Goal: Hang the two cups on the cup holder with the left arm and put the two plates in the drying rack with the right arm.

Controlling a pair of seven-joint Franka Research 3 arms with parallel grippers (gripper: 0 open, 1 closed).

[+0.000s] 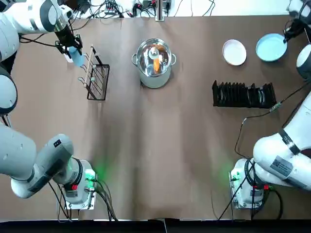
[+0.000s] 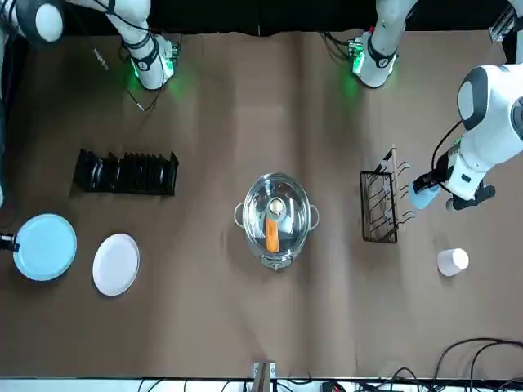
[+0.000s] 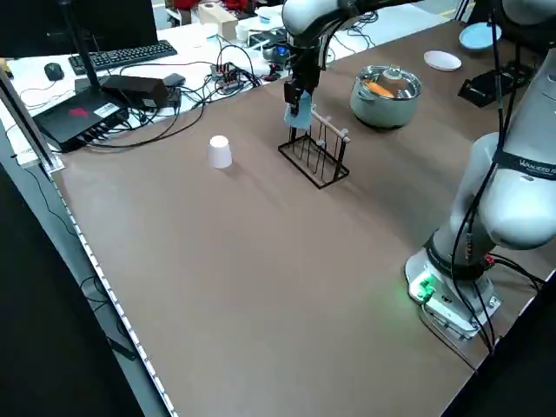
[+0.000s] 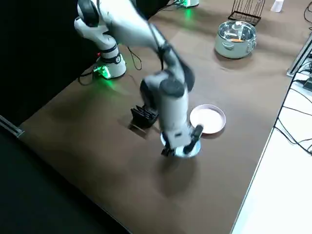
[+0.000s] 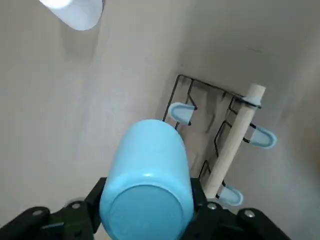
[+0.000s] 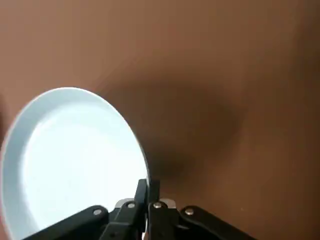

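Pinching the light blue cup (image 5: 147, 185), the left gripper (image 1: 71, 46) hangs at ten o'clock of the table (image 1: 146, 145), beside the cup holder (image 1: 97, 77). The right gripper (image 6: 148, 192), at the table's two o'clock, clamps the light blue plate's (image 6: 80, 155) rim; the white plate (image 1: 234, 52) lies nearby, beyond the drying rack (image 1: 243, 95). The white cup (image 2: 452, 261) stands near the holder.
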